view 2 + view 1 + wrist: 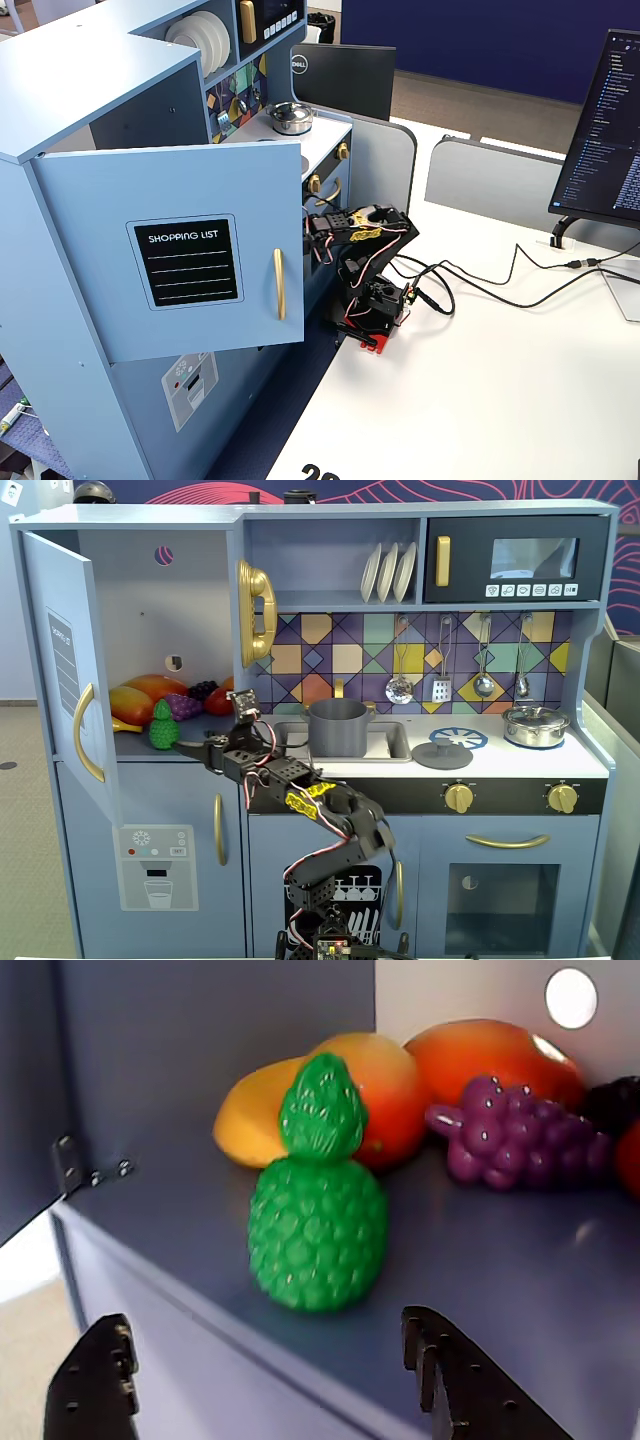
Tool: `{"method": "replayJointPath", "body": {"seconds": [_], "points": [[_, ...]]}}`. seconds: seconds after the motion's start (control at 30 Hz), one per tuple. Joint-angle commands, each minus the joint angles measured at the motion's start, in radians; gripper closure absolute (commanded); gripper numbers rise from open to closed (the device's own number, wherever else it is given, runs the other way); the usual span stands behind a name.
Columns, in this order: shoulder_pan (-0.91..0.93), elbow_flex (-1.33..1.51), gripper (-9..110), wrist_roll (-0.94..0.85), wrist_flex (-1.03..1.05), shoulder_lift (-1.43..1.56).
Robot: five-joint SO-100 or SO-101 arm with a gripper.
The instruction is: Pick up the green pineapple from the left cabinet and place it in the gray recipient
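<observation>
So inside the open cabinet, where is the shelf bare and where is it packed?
Bare: the front strip of the shelf, right of the green pineapple and before the purple grapes. Crowded: the back, where the orange and yellow fruits touch. The open fingers flank the pineapple.

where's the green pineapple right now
In a fixed view the green pineapple stands upright at the front edge of the left cabinet shelf, ahead of the purple grapes, with the open gripper just short of it.

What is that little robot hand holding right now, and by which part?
Nothing. The hand is open in front of the green pineapple, which stands on its own on the left cabinet shelf, not touched by either finger.
</observation>
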Motion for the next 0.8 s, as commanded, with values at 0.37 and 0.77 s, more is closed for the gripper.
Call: {"method": "replayJointPath", "body": {"seconds": [0.37, 0.77], "points": [[0.006, -0.276, 60, -0.052, -0.141, -0.302], [0.021, -0.405, 58, -0.038, -0.187, -0.482]]}}
